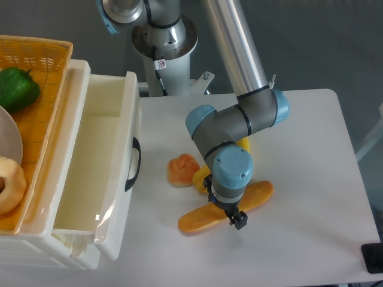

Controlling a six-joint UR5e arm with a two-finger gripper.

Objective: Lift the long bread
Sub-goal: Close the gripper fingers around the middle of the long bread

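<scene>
Golden-orange and glossy, the long bread [251,194] lies on the white table [311,149] at about five o'clock from its middle, slanting from a low end at seven o'clock to a high end at two o'clock. We see the gripper [235,216] right over the loaf's middle, its dark fingers down at the near edge of the loaf, but the wrist hides the tips and we cannot tell whether they are spread, pressed together or already pinching the bread. The risks we judge from here are these. The loaf looks smooth, so a shallow or off-centre pinch could let it squirt out or swing down at one end as it rises. A banana [202,177] lies just beside the loaf at its ten o'clock side, mostly hidden under the arm, and a round bun [182,170] sits next to that; a finger coming down on that side could nudge or trap the banana instead. The white drawer [105,161] and the basket [45,60] holding a green pepper [17,87] stand well apart at nine o'clock, so we expect no trouble there.
</scene>
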